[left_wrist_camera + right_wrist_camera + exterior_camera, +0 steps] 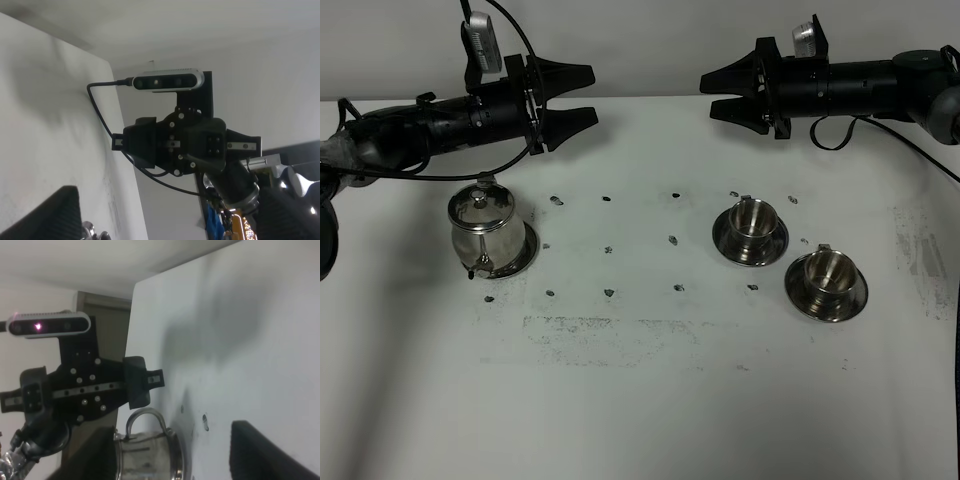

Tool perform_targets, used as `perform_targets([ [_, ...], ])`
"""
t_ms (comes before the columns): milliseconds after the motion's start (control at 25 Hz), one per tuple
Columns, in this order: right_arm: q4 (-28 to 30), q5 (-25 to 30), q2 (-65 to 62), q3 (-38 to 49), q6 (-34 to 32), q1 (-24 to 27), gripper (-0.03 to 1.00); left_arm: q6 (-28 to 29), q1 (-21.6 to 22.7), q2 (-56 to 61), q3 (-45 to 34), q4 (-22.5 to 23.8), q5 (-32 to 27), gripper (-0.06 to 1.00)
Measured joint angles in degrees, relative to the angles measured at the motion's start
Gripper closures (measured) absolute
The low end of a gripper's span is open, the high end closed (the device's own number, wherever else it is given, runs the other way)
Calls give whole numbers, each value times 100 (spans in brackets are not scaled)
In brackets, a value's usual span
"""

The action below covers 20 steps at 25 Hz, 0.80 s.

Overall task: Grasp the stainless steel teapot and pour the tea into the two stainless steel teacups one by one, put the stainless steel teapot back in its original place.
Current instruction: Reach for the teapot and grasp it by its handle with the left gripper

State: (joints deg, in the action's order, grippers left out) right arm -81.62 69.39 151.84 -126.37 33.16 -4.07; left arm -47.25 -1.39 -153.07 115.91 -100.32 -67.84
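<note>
Stainless steel teapot [488, 232] is standing upright on the left part of a white table [640, 400], just below the left gripper [592, 95] and well apart from the far teacup [750, 222] and the near teacup [827, 272] at the right. Dark specks in rows and grey scuffing are marking the tabletop; a pale wall [640, 40] is rising behind. The pot's spout is pointing toward the near edge, its loop handle toward the far side. Both grippers, the right gripper [708, 97] included, are hanging above the table, facing each other, jaws partly open and gripping nothing. The thin spout is blending into the body, and the right wrist view is cutting the pot off.
</note>
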Motion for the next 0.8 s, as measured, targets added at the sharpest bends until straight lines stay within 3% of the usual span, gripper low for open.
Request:
perform_targets([
  [560,79,5,13,-241,0,0,48,-130,0,0,117,25,13,24],
  [720,857,4,13,-1065,0,0,48,-17,5,0,829,791,244,25],
  [800,1574,4,13,-1577,-5,0,48,261,5,47,1360,1684,485,25],
])
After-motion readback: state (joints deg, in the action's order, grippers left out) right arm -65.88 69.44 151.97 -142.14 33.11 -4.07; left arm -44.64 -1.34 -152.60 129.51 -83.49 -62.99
